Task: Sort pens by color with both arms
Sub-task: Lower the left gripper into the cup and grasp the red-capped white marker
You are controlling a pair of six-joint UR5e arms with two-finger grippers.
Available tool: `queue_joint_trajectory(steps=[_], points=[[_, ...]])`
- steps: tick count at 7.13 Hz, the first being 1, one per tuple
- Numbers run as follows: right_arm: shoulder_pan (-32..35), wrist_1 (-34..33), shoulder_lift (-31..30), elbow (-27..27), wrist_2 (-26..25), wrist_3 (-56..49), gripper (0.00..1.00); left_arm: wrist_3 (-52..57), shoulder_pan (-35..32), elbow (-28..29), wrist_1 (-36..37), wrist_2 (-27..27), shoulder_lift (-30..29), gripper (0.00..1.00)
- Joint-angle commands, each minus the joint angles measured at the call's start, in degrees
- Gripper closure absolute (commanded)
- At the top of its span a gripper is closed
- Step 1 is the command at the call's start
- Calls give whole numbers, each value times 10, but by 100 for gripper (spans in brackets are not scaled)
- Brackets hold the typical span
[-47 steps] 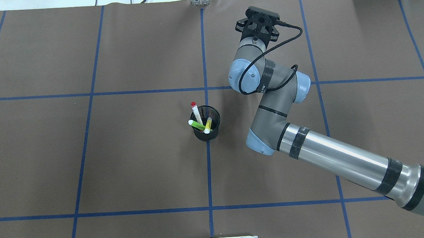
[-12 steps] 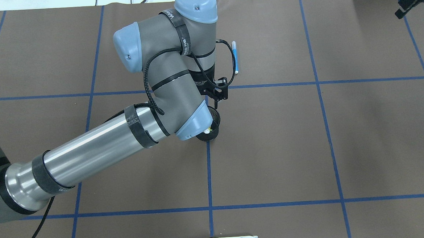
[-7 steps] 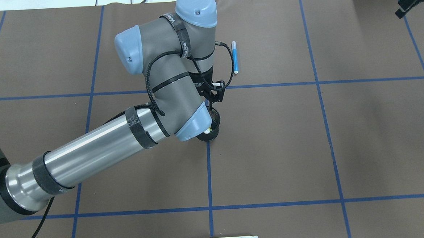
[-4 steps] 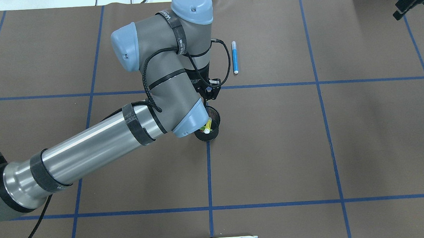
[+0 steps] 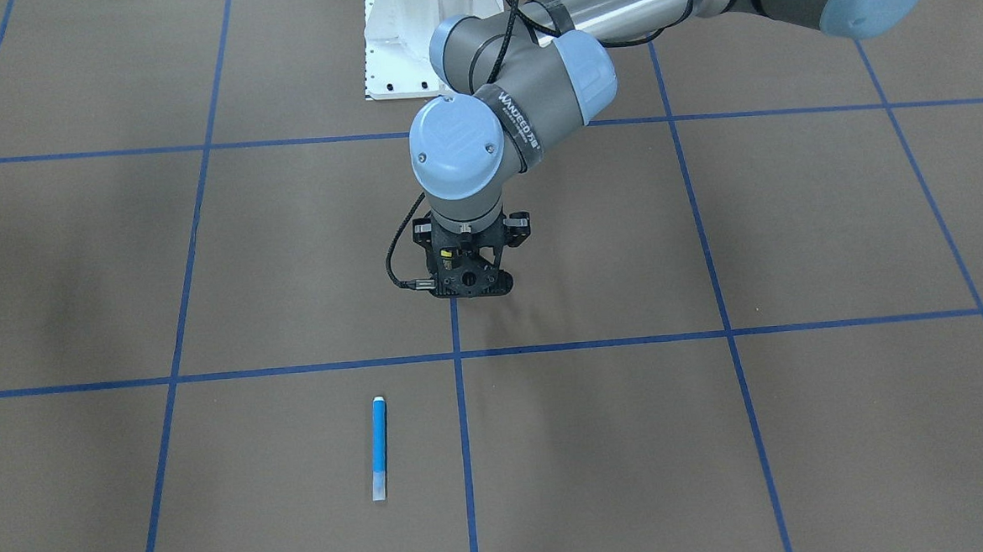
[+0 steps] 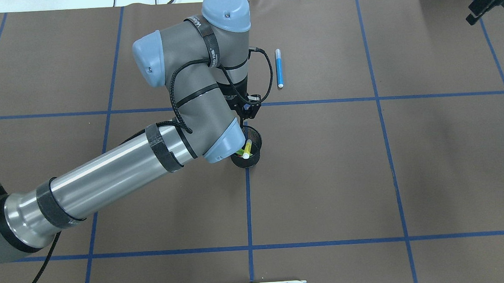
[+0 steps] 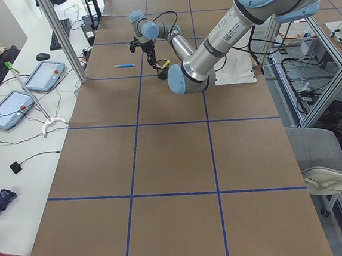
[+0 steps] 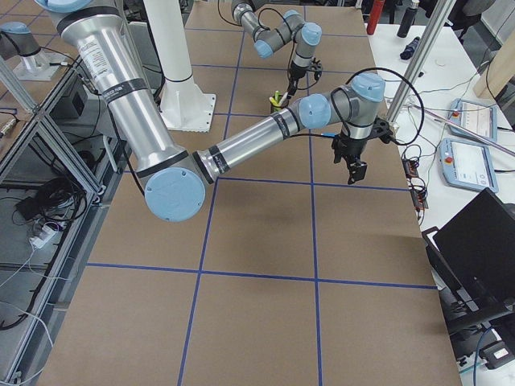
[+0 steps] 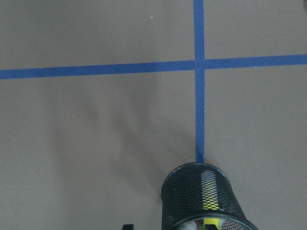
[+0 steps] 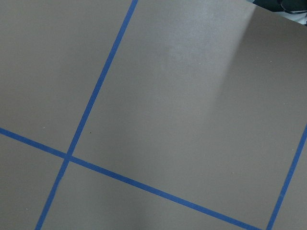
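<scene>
The black mesh cup (image 6: 253, 156) stands at the table's middle, half under my left arm. A yellow pen (image 6: 247, 149) and a bit of the light green pen (image 6: 238, 151) show in it; the red-ended white pen is hidden by the arm. The blue pen (image 6: 279, 68) lies alone on the mat beyond the cup and also shows in the front view (image 5: 379, 448). My left gripper (image 6: 248, 116) hangs just beyond the cup's far rim, open and empty. The cup fills the bottom of the left wrist view (image 9: 206, 201). My right gripper (image 6: 484, 1) is at the far right edge, open and empty.
Blue tape lines (image 6: 248, 202) split the brown mat into squares. The white mounting base (image 5: 420, 44) stands at the robot's side of the table. My left forearm (image 6: 108, 192) lies across the near left squares. Tablets and cables (image 7: 46, 76) sit on a side bench.
Since the earliest frame my right arm has withdrawn, the blue pen lies on the mat, and my left arm has come over the cup. In the last second it shifted slightly left.
</scene>
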Motion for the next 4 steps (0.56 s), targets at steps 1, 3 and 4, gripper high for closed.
queue_joint_trajectory(steps=[1, 3, 4], points=[[-1, 0, -1, 0, -2, 0, 0, -1, 0, 1, -5, -2, 1, 44], [-1, 0, -1, 0, -2, 0, 0, -5, 0, -1, -3, -4, 1, 48], [-1, 0, -1, 0, -2, 0, 0, -5, 0, -1, -3, -4, 1, 48]])
